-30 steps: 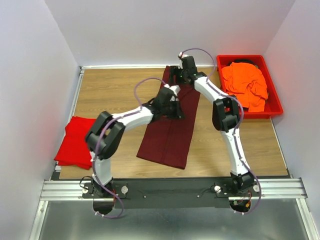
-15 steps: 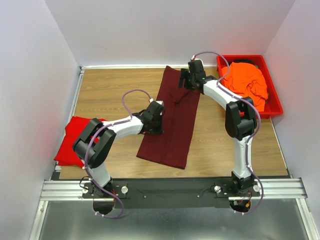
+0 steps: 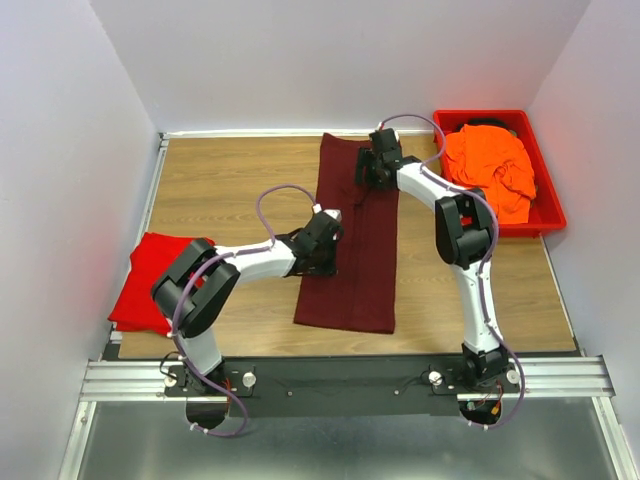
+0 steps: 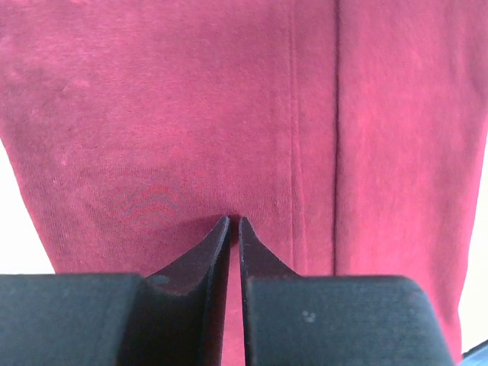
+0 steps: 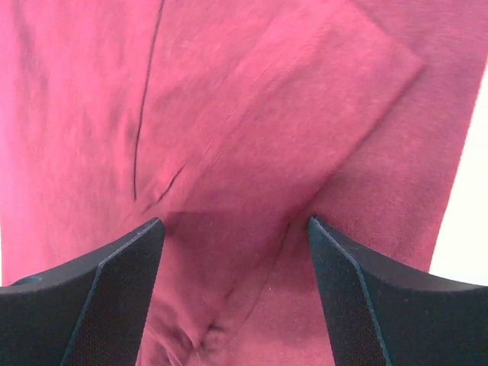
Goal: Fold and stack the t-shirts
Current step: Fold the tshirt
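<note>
– Wooden table [image 3: 230,180] between pale walls: where is the maroon t-shirt [image 3: 365,280] lying on it?
– It lies flat in the middle, folded to a long narrow strip. Half a second ago it was slanted, the far end leaning to the right; now its long sides run straight from near to far.
– And the left gripper [image 4: 234,221]?
– It is on the left half of the strip, a little below the middle. Its fingers are almost together and the tips press on the cloth, which puckers slightly there. Earlier it was at the strip's left edge.
– What does the right gripper [image 5: 235,223] do?
– It hangs over the far part of the shirt with the fingers spread wide, holding nothing. A folded flap of cloth lies slanted between them. It has come a little nearer and to the left since before.
– The other shirts?
– They did not move. The red t-shirt [image 3: 150,285] is at the left edge, under the left arm, and the orange t-shirt [image 3: 490,165] is heaped in the red bin [image 3: 548,215] at far right
</note>
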